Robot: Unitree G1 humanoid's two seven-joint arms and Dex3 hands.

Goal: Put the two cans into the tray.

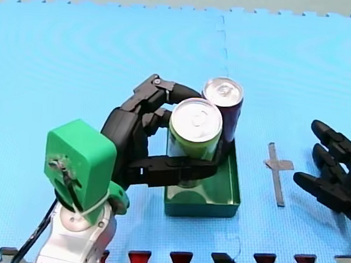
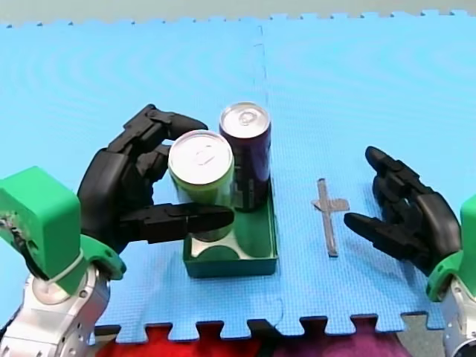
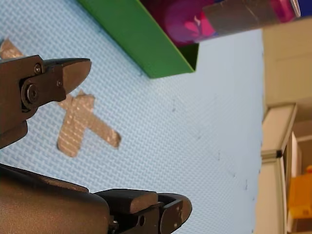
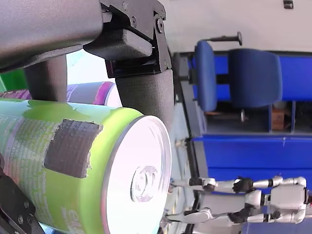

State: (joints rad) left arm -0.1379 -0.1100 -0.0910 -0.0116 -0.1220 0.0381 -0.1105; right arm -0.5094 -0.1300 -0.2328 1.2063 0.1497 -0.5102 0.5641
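**Green can gripped at the tray, purple can already inside.**
Head views: your left hand (image 1: 133, 134) holds the green can (image 1: 194, 133) upright over the tray's (image 1: 234, 196) near half, since the purple can (image 1: 225, 108) fills the far end and crowds the drop. The right hand (image 2: 405, 216) holds nothing, at right, by a tape cross (image 2: 327, 212) on the foam mat (image 1: 78, 52). First wrist view: the tape, a tray corner. Second wrist view: fingers (image 4: 146, 92) wrap the green can. You cannot tell if its base is seated.

Can't tell if the green can (image 2: 199, 167) touches the tray (image 2: 232, 266) floor: the left hand (image 2: 123, 195) thumb crosses its lower part. Purple can (image 2: 251, 152) base is hidden behind green can & tray wall. Right hand (image 1: 335, 176) is cut off by the right edge in 1st head view. I can't read either label.
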